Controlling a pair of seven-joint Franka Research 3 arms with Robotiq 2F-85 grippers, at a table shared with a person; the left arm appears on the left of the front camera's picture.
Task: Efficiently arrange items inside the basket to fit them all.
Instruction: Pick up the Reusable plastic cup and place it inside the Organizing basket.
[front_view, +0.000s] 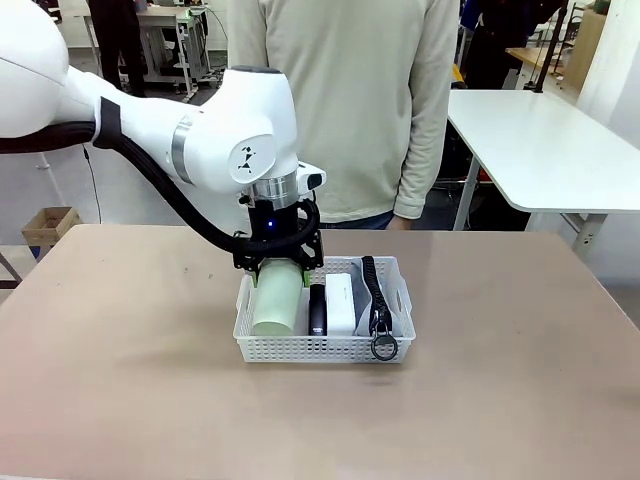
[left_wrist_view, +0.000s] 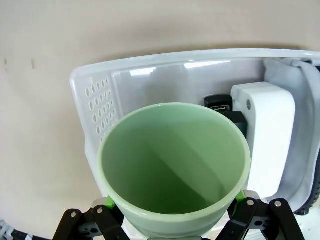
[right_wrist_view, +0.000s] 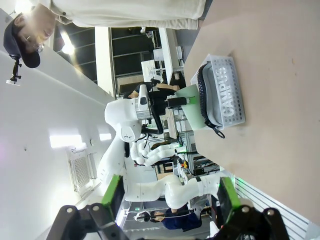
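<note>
Two green-padded fingers pinch a pale green cup (front_view: 277, 296) upright at the left end of the basket (front_view: 322, 348).

The left gripper (front_view: 279, 263) comes down from above at the basket's far-left side, its fingers closed on the cup's walls near the rim, one pad (left_wrist_view: 111, 202) on each side in the left wrist view, where the cup's open mouth faces the camera. Just right of the cup lies the black stapler (front_view: 317, 310), then the small white box (front_view: 340, 303), then the grey pouch (front_view: 377, 300) along the right wall, its ring (front_view: 384, 348) hanging over the near rim. The right gripper (right_wrist_view: 170, 202) hangs well away from the basket with its fingers spread and nothing between them. A person (front_view: 345, 100) stands at the table's (front_view: 120, 400) far side.
</note>
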